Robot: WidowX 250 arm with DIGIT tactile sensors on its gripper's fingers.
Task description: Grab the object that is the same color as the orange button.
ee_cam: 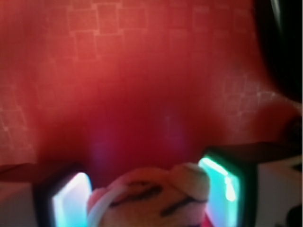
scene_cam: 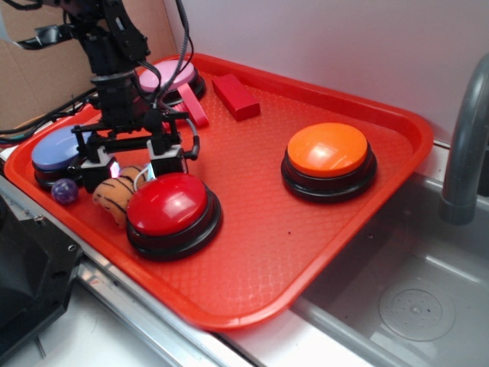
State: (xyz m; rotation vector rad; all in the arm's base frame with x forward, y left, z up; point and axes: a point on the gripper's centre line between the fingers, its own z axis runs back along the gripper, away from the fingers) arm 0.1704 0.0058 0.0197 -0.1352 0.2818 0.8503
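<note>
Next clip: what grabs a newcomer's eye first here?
The orange button stands alone toward the right of the red tray. At the left, the end effector straddles the striped plush tiger, which lies beside the red button; its fingers are open either side of the toy.

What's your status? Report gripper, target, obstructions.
Gripper open, fingers straddling plush tiger. Tiger on the tray, not yet clamped. Red button tight against tiger; purple ball close by.

A red tray (scene_cam: 382,153) carries four buttons, a red block (scene_cam: 235,95), tiger and ball.
</note>
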